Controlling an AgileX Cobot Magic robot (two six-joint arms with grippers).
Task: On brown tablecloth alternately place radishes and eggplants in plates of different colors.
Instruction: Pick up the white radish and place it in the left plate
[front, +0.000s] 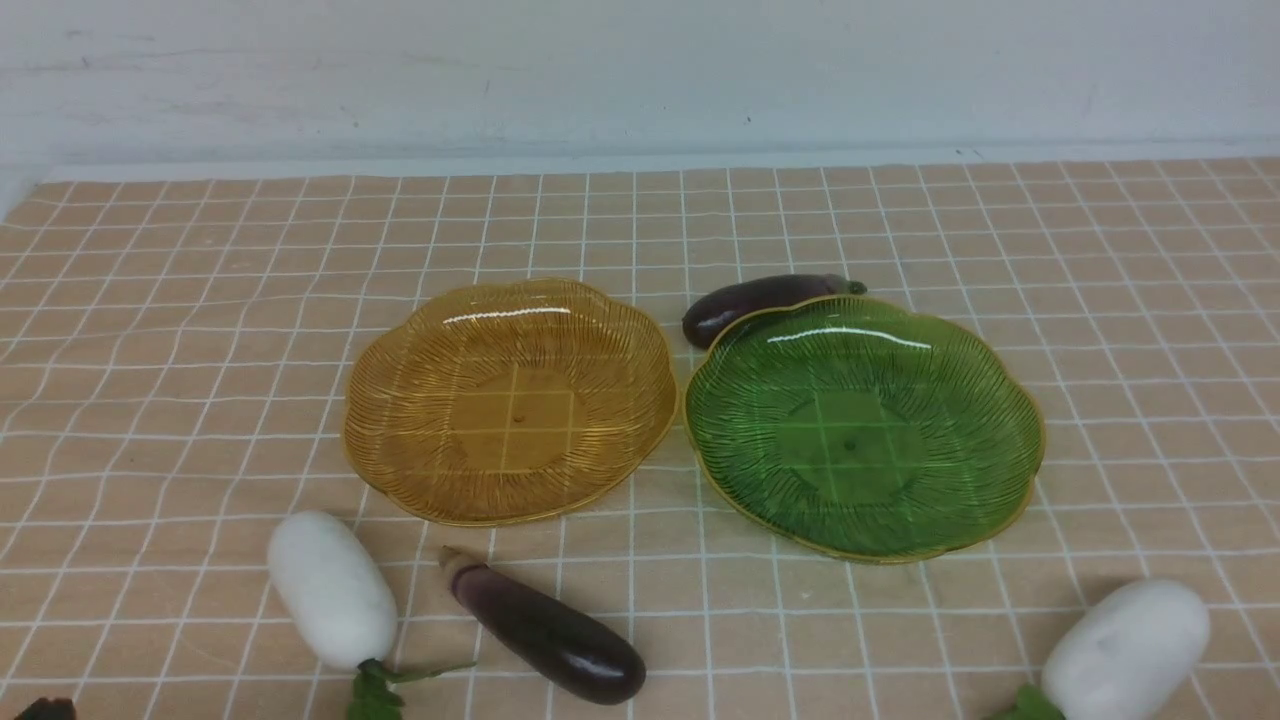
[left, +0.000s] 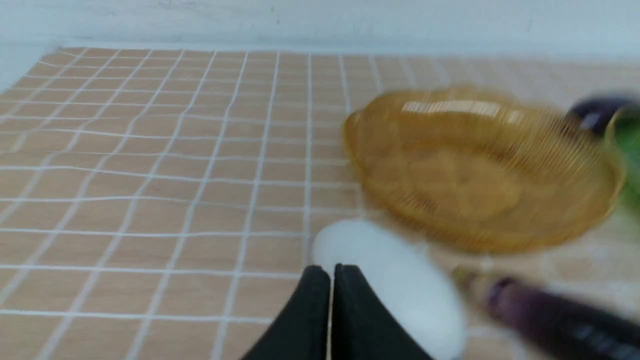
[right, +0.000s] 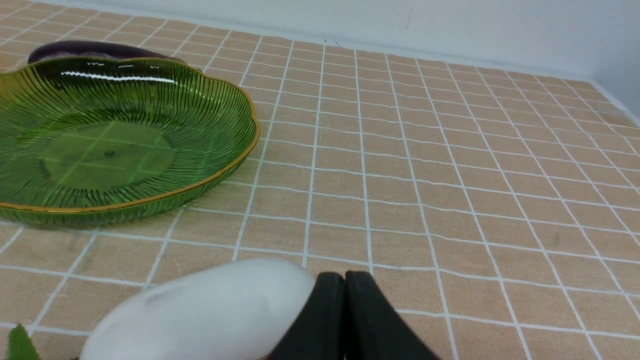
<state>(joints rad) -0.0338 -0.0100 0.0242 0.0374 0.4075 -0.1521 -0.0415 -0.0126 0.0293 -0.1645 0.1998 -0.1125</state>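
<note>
On the brown tablecloth (front: 200, 330) an amber plate (front: 400, 390) and a green plate (front: 1000, 400) stand side by side, both empty. One white radish (front: 330, 588) lies near the front left beside an eggplant (front: 550, 632). A second radish (front: 1125, 650) lies at the front right. A second eggplant (front: 760, 300) lies behind the green plate. My left gripper (left: 332, 272) is shut and empty, just short of the left radish (left: 400, 280). My right gripper (right: 344, 280) is shut and empty, beside the right radish (right: 210, 312). Neither gripper shows clearly in the front view.
A pale wall (front: 640, 70) runs along the far edge of the cloth. The green plate (right: 30, 200) and the far eggplant (right: 90, 49) show in the right wrist view. The left wrist view is blurred on its plate side.
</note>
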